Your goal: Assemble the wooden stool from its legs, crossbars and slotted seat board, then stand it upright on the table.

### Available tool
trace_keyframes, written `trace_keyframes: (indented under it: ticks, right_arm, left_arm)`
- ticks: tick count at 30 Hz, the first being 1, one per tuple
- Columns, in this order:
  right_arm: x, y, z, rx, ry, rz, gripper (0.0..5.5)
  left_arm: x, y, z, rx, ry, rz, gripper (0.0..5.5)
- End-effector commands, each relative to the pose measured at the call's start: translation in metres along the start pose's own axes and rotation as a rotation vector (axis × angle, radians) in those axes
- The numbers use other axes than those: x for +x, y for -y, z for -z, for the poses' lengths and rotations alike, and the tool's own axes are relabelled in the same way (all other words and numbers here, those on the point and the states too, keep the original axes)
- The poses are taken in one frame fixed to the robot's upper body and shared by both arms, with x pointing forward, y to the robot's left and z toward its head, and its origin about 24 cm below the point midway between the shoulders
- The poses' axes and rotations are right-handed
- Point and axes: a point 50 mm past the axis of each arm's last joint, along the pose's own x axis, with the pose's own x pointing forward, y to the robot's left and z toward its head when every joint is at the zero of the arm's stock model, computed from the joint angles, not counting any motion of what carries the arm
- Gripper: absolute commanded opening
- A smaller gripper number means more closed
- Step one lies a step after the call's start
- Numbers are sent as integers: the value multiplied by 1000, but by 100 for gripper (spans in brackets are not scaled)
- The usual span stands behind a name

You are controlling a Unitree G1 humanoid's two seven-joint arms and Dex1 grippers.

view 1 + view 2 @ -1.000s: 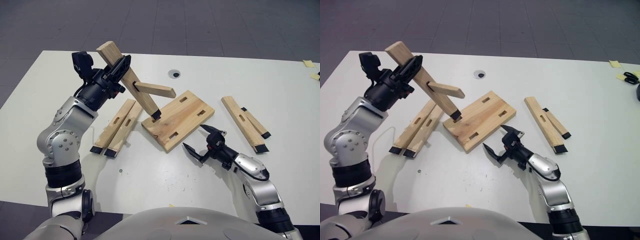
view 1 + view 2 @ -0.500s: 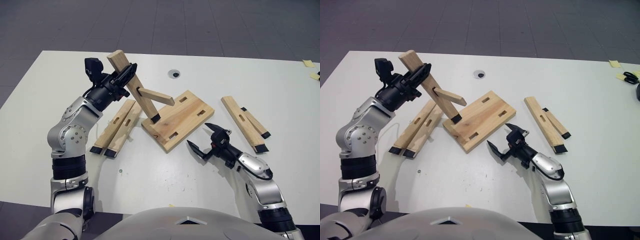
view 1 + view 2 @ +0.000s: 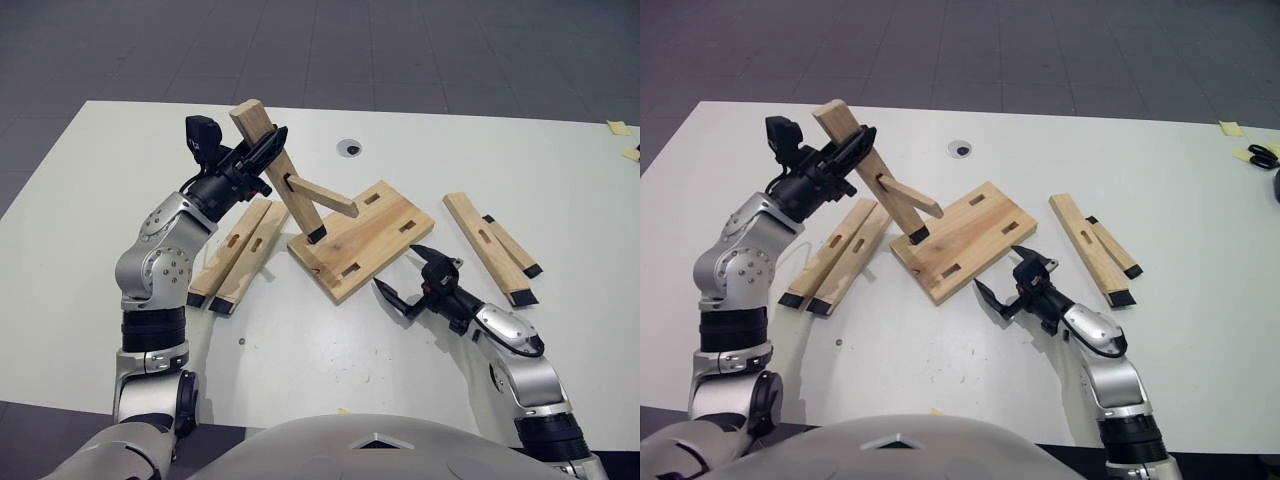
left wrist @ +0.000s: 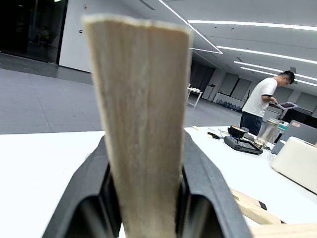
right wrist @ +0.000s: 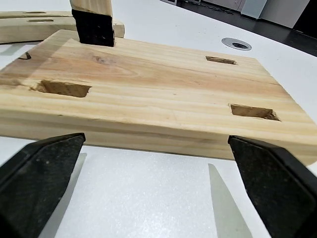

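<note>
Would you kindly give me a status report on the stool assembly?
Left gripper shut on leg, black tip on seat board. Right gripper open at board's near edge. Nothing in the way.

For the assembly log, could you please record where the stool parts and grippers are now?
left gripper: shut on leg
leg: tilted, crossbar plugged into its side, black-capped end on seat board
seat board: flat on table, slots up
right gripper: open, at the board's near edge
left of board: two legs lying side by side
right of board: two more wooden pieces lying flat
</note>
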Motion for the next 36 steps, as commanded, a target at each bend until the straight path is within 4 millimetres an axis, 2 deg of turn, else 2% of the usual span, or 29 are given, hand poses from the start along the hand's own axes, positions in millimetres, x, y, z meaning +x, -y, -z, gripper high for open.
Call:
trace_keyframes:
  ticks: [1,6,10,12,19,30,33,36]
  right_arm:
    - [2,2,-7,-10,18,1,540]
    - [4,1,-8,-24,20,-8,540]
    - [5,2,-4,-26,13,-9,540]
    - [5,2,-2,-26,12,-7,540]
    - [4,1,1,-27,14,-5,540]
    - [6,-3,1,-22,18,-19,540]
    - [6,-3,0,-23,18,-18,540]
    - [7,-2,-1,-25,21,-14,540]
  left_arm:
    - [-14,-4,19,49,-158,9,102]
    - [-15,-8,22,56,-149,-24,102]
    - [-11,-8,5,-39,-64,-34,102]
    - [-11,-9,3,-40,-75,-35,102]
    - [-12,-10,6,-34,-95,-50,102]
    - [1,-8,4,23,-91,-7,102]
    - [0,-11,4,50,-120,-3,102]
    - [-5,-12,12,63,-162,-7,102]
